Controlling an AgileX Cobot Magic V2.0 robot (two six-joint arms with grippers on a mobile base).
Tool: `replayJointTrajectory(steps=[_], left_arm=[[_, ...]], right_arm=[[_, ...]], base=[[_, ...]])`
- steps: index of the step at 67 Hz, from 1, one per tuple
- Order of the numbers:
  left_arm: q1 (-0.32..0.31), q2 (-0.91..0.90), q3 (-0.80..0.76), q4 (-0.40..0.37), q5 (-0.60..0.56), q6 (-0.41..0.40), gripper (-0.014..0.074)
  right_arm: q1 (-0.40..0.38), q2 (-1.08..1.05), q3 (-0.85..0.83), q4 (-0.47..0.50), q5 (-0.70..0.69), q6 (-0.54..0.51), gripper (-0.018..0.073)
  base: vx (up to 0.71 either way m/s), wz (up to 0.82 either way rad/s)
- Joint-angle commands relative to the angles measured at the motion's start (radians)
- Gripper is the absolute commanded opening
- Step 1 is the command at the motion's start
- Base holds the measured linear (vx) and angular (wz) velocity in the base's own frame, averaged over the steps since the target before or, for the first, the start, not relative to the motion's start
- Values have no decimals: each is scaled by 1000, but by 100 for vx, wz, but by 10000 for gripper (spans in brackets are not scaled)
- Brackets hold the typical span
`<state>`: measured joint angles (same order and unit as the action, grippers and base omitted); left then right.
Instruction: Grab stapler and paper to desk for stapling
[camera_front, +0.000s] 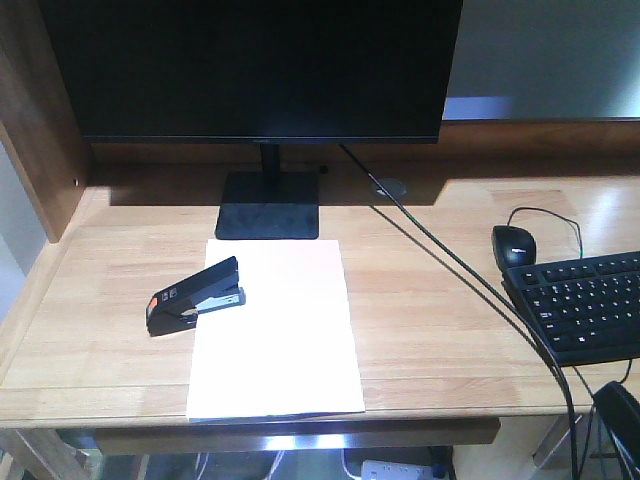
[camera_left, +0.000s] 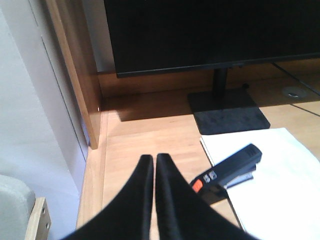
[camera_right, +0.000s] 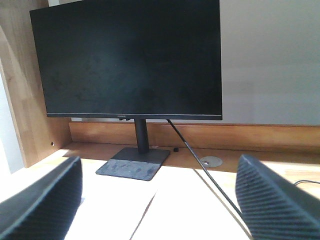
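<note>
Already the paper (camera_front: 277, 328) is lying on the bench (camera_front: 430, 300) before the monitor stand (camera_front: 268, 205), the stapler (camera_front: 196, 296) biting its left edge. Left gripper (camera_left: 154, 159) is closed, empty; right gripper (camera_right: 159, 200) is gaping, empty. Next, seemingly: staying away from the stapler.

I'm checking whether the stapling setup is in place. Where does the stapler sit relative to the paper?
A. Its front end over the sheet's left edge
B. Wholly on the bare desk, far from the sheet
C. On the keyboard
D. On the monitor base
A: the stapler lies at an angle, its front end overlapping the left edge of the paper on the desk.
</note>
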<state>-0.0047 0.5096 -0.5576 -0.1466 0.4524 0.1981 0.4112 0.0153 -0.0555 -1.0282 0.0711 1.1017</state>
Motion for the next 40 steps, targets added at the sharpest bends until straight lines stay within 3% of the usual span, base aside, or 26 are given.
replayJointTrajectory(steps=[1,17,40], left_arm=[[-6,-139,76,-9,-87,7,-7],[-6,-449,244,-19,-69,-8,-7],[-6,-516,268,-17,-47,-8,-7]], right_arm=[[-3,9,-29,-18,-31,-2,580],[-3,9,-29,-18,-31,-2,580],[-3,9,-29,-18,-31,-2,580]], base=[[0,0],[0,0],[0,0]])
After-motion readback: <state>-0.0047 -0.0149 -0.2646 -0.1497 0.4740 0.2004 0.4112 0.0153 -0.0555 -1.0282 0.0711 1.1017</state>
